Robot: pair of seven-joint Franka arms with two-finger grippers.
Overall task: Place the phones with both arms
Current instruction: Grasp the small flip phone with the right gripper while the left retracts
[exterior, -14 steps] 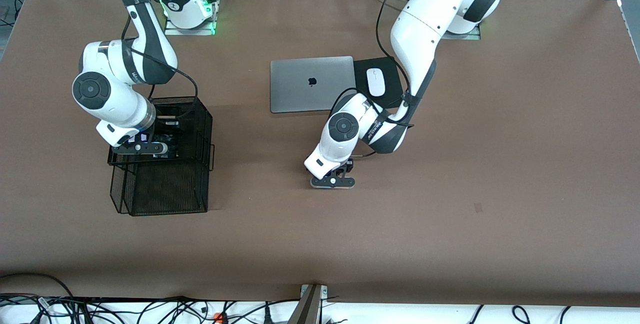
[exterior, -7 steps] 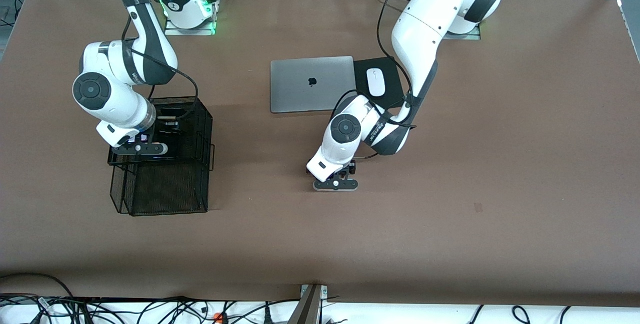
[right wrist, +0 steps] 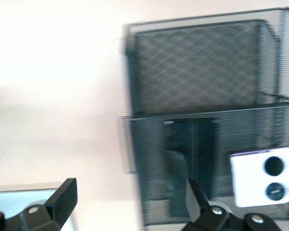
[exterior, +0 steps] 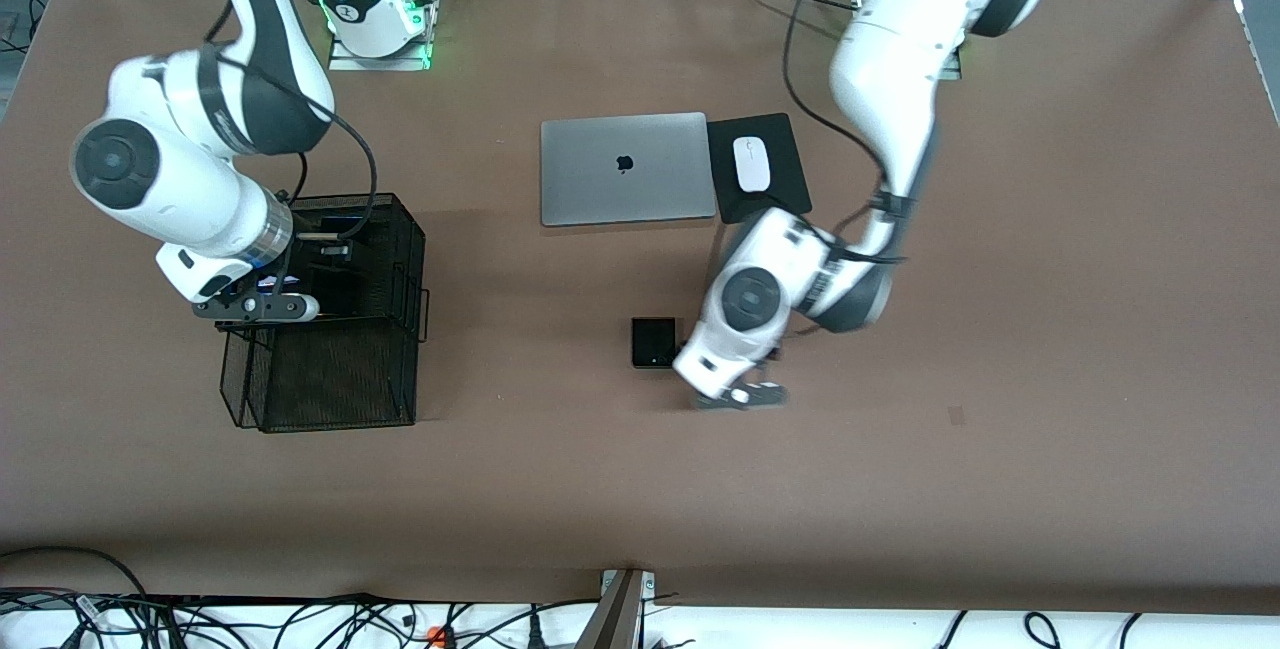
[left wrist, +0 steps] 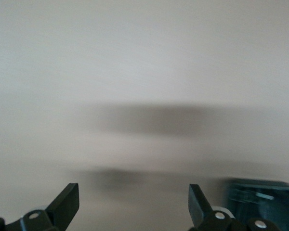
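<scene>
Small black phone [exterior: 653, 342] lay flat on the table [exterior: 1000, 329], centre frame, with the left gripper [exterior: 742, 397] just beside it, fingers spread and empty. Lilac-white phone [right wrist: 262, 176] and long black phone [right wrist: 192, 163] sat inside the black mesh basket [exterior: 330, 379], centre-left of frame. Right gripper [exterior: 255, 307] hung over the basket, fingers spread and empty. Grey laptop [exterior: 625, 169] and white mouse [exterior: 750, 164] lay upper centre.
</scene>
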